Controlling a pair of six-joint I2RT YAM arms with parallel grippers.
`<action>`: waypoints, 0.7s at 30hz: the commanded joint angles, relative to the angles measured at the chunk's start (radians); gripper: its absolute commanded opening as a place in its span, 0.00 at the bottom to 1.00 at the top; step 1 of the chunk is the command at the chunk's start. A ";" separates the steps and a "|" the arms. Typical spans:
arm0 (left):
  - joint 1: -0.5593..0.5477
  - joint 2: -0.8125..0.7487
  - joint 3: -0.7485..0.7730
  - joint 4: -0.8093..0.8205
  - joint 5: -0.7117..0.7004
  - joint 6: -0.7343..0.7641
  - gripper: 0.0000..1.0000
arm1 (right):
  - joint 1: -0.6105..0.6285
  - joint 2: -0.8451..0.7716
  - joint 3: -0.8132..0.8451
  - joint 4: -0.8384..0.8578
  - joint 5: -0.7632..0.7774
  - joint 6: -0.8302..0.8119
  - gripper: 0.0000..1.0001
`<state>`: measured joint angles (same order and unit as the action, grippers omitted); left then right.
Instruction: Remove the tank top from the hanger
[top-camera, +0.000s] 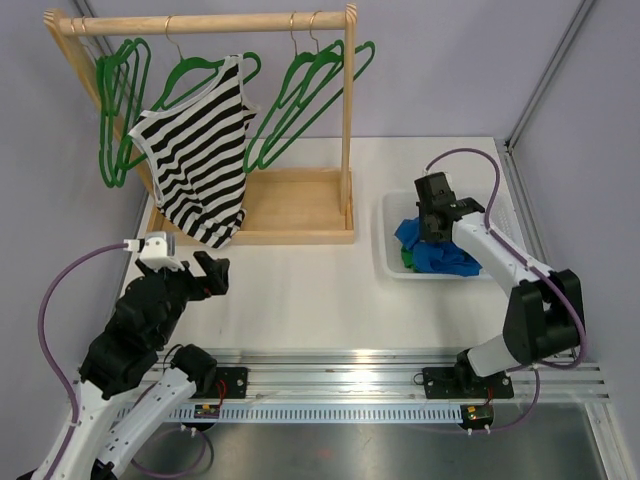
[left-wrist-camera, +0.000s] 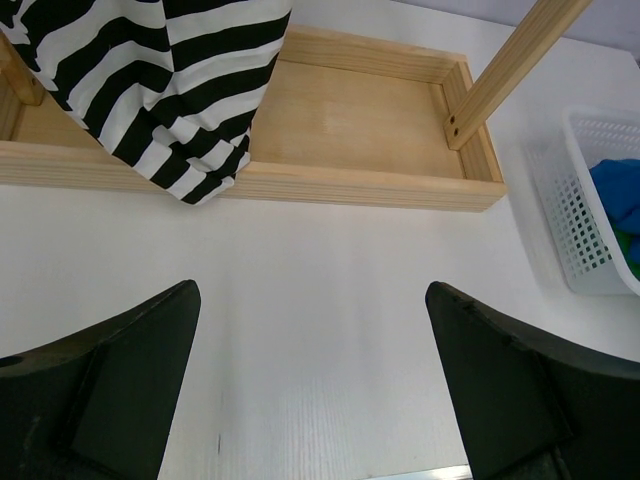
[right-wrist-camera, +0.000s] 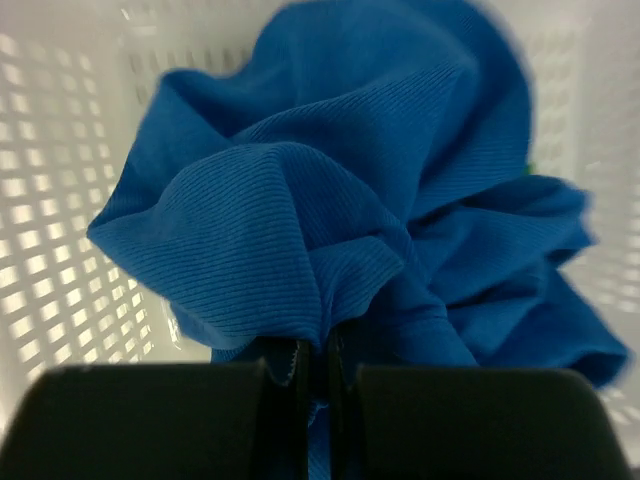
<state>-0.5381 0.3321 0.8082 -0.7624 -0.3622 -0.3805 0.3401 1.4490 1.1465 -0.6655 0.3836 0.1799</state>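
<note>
A black-and-white striped tank top (top-camera: 195, 170) hangs on a green hanger (top-camera: 190, 72) from the wooden rack's rail (top-camera: 200, 22). Its hem (left-wrist-camera: 150, 90) drapes over the front edge of the rack's base in the left wrist view. My left gripper (top-camera: 207, 273) is open and empty over the bare table, just in front of the hem; its jaws stand wide apart (left-wrist-camera: 312, 292). My right gripper (top-camera: 435, 225) is down in the white basket, shut on a fold of a blue garment (right-wrist-camera: 330, 200), the fabric pinched between its jaws (right-wrist-camera: 318, 350).
Several empty green hangers (top-camera: 310, 90) hang on the rail on both sides of the tank top. The rack's wooden base tray (left-wrist-camera: 350, 120) and its right post (left-wrist-camera: 500, 70) stand ahead of the left gripper. The white basket (top-camera: 390, 235) holds blue and green clothes.
</note>
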 joint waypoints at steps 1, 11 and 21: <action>0.001 -0.019 -0.003 0.044 -0.049 -0.038 0.99 | -0.071 0.051 -0.042 0.098 -0.208 0.093 0.00; 0.000 0.010 0.051 0.012 -0.049 -0.026 0.99 | -0.098 0.073 0.015 0.027 -0.310 0.095 0.46; 0.000 0.264 0.506 -0.140 -0.121 0.061 0.99 | -0.098 -0.176 0.197 -0.111 -0.167 0.118 1.00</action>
<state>-0.5381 0.5426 1.1793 -0.9005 -0.4255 -0.3752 0.2462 1.3819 1.2655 -0.7296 0.1497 0.2859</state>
